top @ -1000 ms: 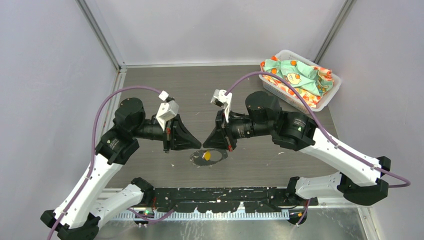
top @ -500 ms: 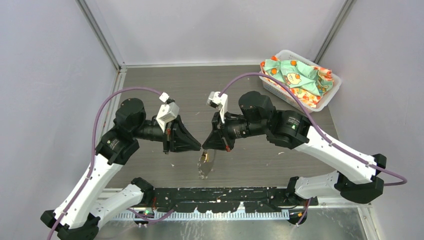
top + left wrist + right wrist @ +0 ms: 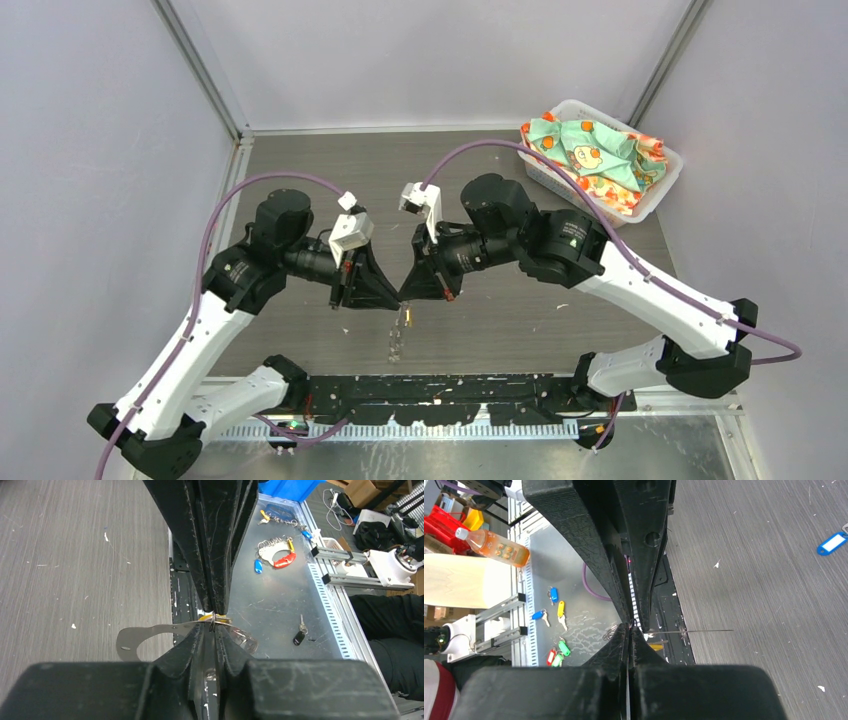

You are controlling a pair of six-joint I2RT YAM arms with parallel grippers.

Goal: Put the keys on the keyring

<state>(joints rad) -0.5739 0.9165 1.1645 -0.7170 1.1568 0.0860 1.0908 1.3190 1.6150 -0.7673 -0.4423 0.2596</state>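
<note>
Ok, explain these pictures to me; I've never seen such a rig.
Two robot arms stand at the near edge of a table. One picture looks down from above; the other two come from wrist cameras. The left hand and right hand meet tip to tip at the keyring, a stiff, flat grey loop hanging below them. The right hand is shut on it; the left's grip is unclear. A yellow-headed key hangs there too. A basket of patterned cloth sits far right.
</note>
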